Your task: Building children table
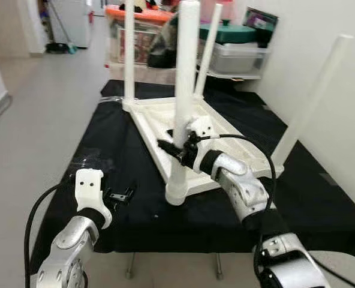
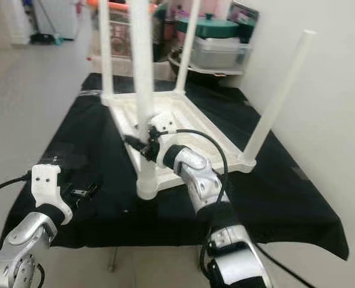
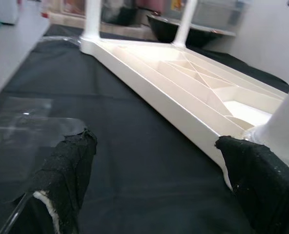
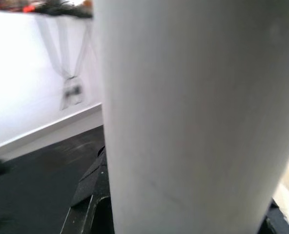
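Right gripper (image 1: pixel 176 146) on the near white round plastic leg (image 1: pixel 183 96)

Jaws closed around the upright leg at the upturned white tabletop's (image 1: pixel 165 117) near corner — left gripper (image 1: pixel 119 196) open, idle beside.

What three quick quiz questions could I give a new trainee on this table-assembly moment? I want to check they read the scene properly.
1. True or false: the white tabletop lies upside down on the black cloth.
2. Which gripper is closed around the nearest leg? A) left gripper B) right gripper
3. Fill in: the left gripper hovers with its fingers ____.

Key: 1 true. 2 B, the right gripper clamps the leg above its socket. 3 open, holding nothing, over the cloth beside the tabletop's near corner.
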